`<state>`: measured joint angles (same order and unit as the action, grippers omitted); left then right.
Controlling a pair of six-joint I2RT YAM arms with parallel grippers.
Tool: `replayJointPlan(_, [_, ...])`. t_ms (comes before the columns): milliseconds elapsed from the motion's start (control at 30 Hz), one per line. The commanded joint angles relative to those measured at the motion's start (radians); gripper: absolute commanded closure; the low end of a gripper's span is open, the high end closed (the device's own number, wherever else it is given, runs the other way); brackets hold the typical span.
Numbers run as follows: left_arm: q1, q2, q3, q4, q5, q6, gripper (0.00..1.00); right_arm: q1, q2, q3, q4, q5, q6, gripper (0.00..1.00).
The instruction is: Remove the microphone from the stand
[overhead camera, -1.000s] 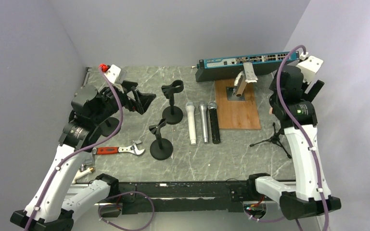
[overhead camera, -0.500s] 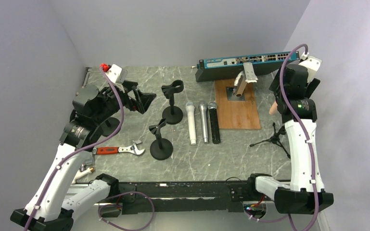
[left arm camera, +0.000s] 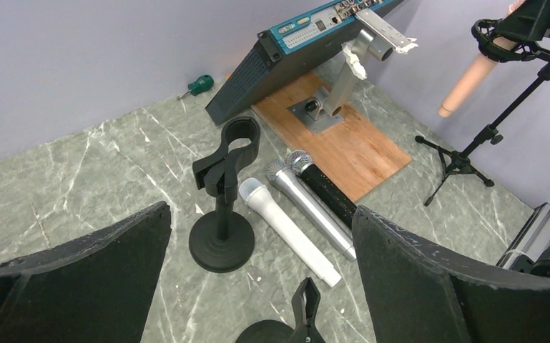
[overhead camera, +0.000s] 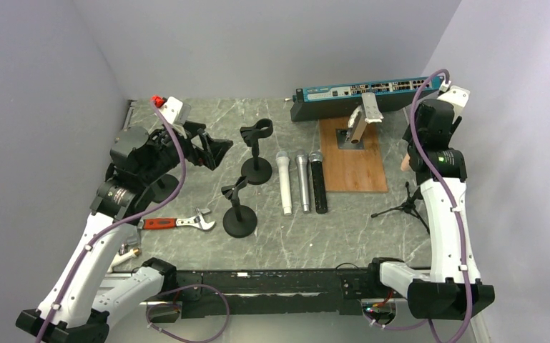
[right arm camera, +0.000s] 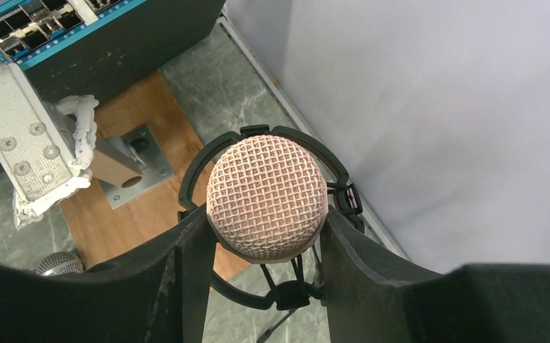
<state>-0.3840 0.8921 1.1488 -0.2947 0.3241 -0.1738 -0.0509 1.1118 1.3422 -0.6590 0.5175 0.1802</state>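
Microphone [overhead camera: 405, 163], peach-coloured, hangs tilted in a tripod stand [overhead camera: 408, 204] at the right edge of the counter [overhead camera: 293, 239], tucked under the right arm [overhead camera: 445, 207]. The left end effector [overhead camera: 211, 151] hovers over the counter's left side.

From the left wrist, that end effector is spread fully wide and empty. Below it stand an empty clip stand [left arm camera: 222, 214] and three handheld mics [left arm camera: 311, 211] lying side by side. The peach handle slopes down from the tripod's mount at far right.

From the right wrist, the right end effector [right arm camera: 266, 229] is closed on the mesh head. Its fingers [right arm camera: 186, 279] press against opposite sides, and the head sits inside the black ring mount [right arm camera: 257, 131].
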Motion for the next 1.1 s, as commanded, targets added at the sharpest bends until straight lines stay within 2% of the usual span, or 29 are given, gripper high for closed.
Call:
replayJointPlan(0, [-0.003, 0.002, -0.001, 0.053, 0.006, -0.01, 0.01, -0.003, 0.004, 0.086, 0.005, 0.002, -0.022, 0.54])
replayJointPlan(233, [-0.002, 0.005, -0.004, 0.056, 0.01, -0.012, 0.01, -0.004, -0.008, 0.191, -0.038, -0.032, -0.044, 0.63])
replayJointPlan(467, [-0.003, 0.001, -0.007, 0.059, 0.01, -0.017, 0.01, -0.003, 0.005, 0.361, -0.093, -0.05, -0.08, 0.76])
replayJointPlan(700, [-0.004, 0.006, -0.009, 0.06, 0.008, -0.015, 0.01, -0.002, 0.031, 0.487, -0.136, -0.041, -0.092, 0.99])
replayJointPlan(933, [-0.004, 0.013, -0.007, 0.059, 0.015, -0.018, 0.01, 0.001, 0.088, 0.753, -0.228, -0.092, -0.07, 1.0])
replayJointPlan(1067, [-0.004, 0.011, -0.009, 0.059, 0.014, -0.018, 0.01, 0.003, 0.06, 0.796, -0.215, -0.155, -0.054, 1.0])
